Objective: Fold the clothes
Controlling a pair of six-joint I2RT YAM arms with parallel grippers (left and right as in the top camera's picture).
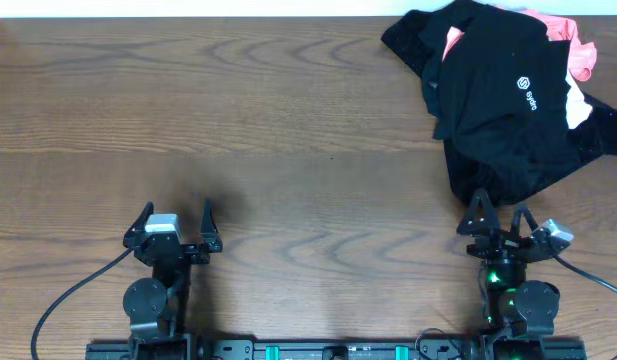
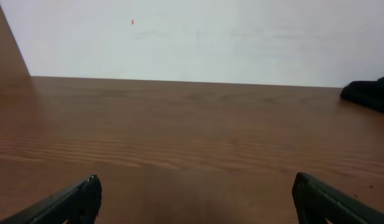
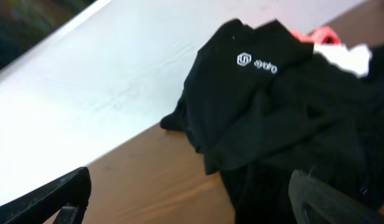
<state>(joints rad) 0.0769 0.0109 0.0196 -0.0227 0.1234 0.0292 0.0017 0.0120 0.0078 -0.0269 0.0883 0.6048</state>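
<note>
- Step: the very start, by my read. No fold made, nothing laid flat yet.
- Clothes pile (image 1: 508,110) sits bunched at the far right of the tabletop (image 1: 288,130), near the back edge. Its near edge comes down just in front of the right arm.
- On top is a black shirt (image 1: 498,90), crumpled, with its white logo (image 1: 524,84) + lettering facing up.
- A coral-pink garment (image 1: 578,45) pokes out at the far right side. A bit of white garment (image 1: 580,108) shows under the black one. Can't tell how many pcs in total.
- Left tool (image 1: 176,210): jaws spread wide, holding nothing, well above bare wood at front left, well apart from the pile.
- Right tool (image 1: 500,205): jaws also wide apart, nothing between them, just beside the pile's near black edge. Can't tell whether it touches the cloth.
- Next move, as I judge it: the right arm picks one garment off the heap, prob. the top black shirt, and drags it to the bare centre of the tabletop.
- That needs a pinch on a single layer, at a hem or shoulder if one can be found, or the layers below may come along.
- The left arm then has to reach in to help spread it flat before any fold.
</note>
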